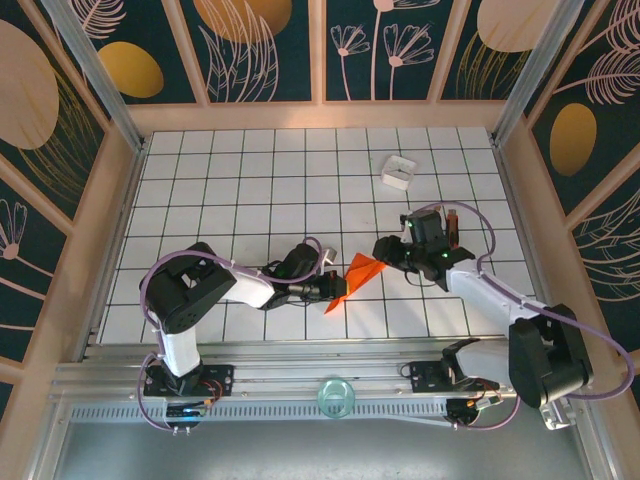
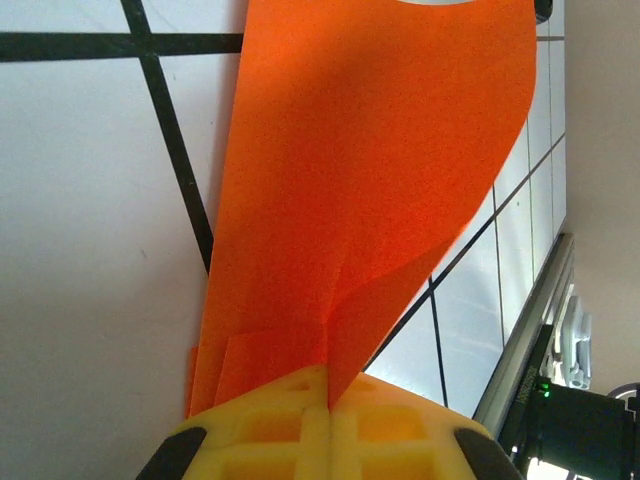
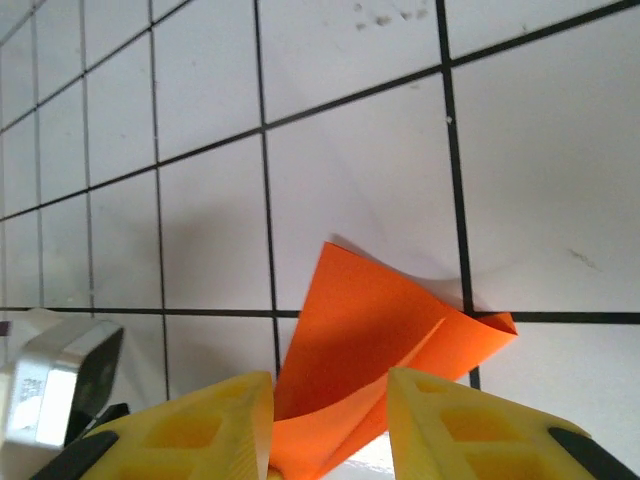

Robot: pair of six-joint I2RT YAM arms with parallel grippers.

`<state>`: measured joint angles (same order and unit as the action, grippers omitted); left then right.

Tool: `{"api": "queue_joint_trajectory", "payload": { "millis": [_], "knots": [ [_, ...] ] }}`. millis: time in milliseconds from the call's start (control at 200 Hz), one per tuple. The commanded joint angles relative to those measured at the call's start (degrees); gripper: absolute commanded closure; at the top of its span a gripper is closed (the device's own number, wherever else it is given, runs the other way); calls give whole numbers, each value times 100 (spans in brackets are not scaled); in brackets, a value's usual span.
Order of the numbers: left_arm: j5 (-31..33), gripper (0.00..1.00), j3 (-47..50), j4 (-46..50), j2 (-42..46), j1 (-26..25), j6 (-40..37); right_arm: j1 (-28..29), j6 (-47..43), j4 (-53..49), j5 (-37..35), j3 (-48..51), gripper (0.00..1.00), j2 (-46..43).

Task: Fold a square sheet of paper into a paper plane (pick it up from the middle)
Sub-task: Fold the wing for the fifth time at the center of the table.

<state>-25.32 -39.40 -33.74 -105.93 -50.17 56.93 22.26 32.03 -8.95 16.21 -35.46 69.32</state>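
**L gripper [image 2: 328, 400] pinching orange paper [image 2: 370, 180]; R gripper [image 3: 330, 405] spread around its other end**

Closest to your L wrist cam are the yellow pads [image 2: 270, 435]. They're pressed together, w/ the paper coming up out of the seam between them. The sheet is folded: you see several layers at the pads, and a crease runs up from the seam. The layer on the right of that view bows outward. The paper rises away from the pads over the white grid table [image 2: 80, 250]. You can't tell from this cam whether it touches the surface.

On your R wrist cam the yellow fingers [image 3: 460, 425] stand apart, and the paper's folded end sits in the gap between them. A pointed corner sticks out to one side and lies over a black grid line. One edge of the paper runs close by a finger, but you can't tell if either finger actually touches it.

On the top cam the paper is roughly mid-table, a bit toward the near edge, directly between the two grippers. It's a narrow folded shape lying on a diagonal. The L gripper is at its lower-left end and the R gripper at its upper-right end, w/ both arms reaching in toward the centre.

A small white box [image 1: 398, 170] sits well apart from the paper, farther back on the table. A round clear thing [image 1: 335, 395] rests at the metal rail [image 1: 300, 372] between the arm bases.
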Motion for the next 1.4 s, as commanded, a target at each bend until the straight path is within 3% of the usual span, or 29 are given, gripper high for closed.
{"api": "queue_joint_trajectory", "payload": {
  "millis": [0,400,906,1396],
  "knots": [
    [-170,100,-60,-329,-76,29,395,-77,-39,23,101,174,65,18],
    [-52,100,122,-538,27,26,1181,-73,119,-376,-695,327,72,256],
    [-137,100,222,-892,-110,30,1376,151,115,432,-373,259,88,1338],
    [-420,100,84,-810,-302,32,1234,145,-226,581,-355,110,92,1766]
  ]
}}
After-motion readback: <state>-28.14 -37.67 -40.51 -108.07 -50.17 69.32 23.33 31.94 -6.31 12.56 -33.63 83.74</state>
